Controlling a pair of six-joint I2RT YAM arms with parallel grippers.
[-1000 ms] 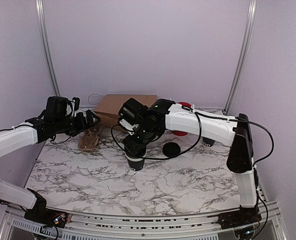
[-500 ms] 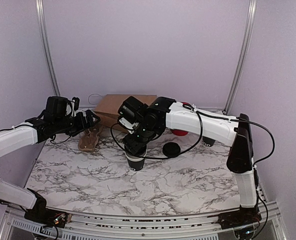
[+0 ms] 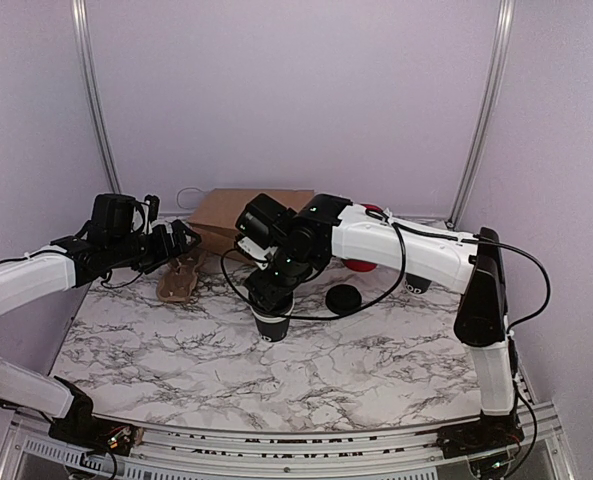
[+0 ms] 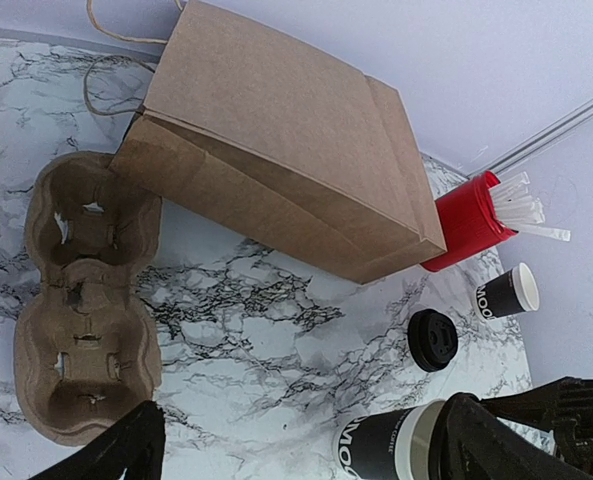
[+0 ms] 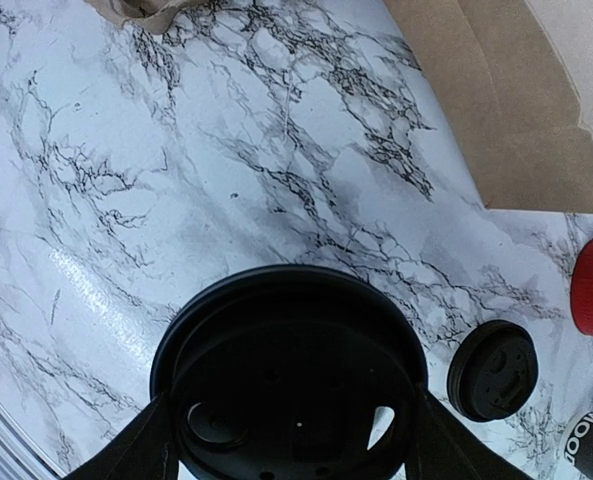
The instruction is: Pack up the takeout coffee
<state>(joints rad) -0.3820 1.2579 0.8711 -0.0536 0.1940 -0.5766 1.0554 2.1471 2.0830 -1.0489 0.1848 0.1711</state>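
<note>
1. The right end effector (image 3: 272, 303) reaches into the middle of the table (image 3: 376, 370) and points down at a slant. Its two fingers are closed against opposite edges of a black lid (image 5: 286, 370).
2. The takeout coffee cup (image 4: 376, 452) stands upright on the table directly under that end effector, with the lid held just above its open mouth. A white band shows at the cup's rim just under the lid, and the lid is not yet on the cup.
3. The left end effector (image 3: 188, 238) hangs above the table, well off to the left of the right one. Its fingers are spread wide with nothing between them.
4. A brown cardboard cup carrier (image 4: 86, 300) lies flat on the table just below and ahead of the left end effector. Its pockets hold nothing.
5. A brown paper bag (image 4: 276, 150) lies on its side behind both end effectors, against the back wall. It is just beyond the carrier.
6. A loose lid (image 3: 344, 298) lies flat just to the right of the right end effector, near the coffee cup but not touching it.
7. A red cup (image 4: 464, 222) holding white sticks stands farther back on that right side, by the end of the bag.
8. A second black cup (image 4: 504, 292), open with a white inside, stands beyond the loose lid, apart from it.
</note>
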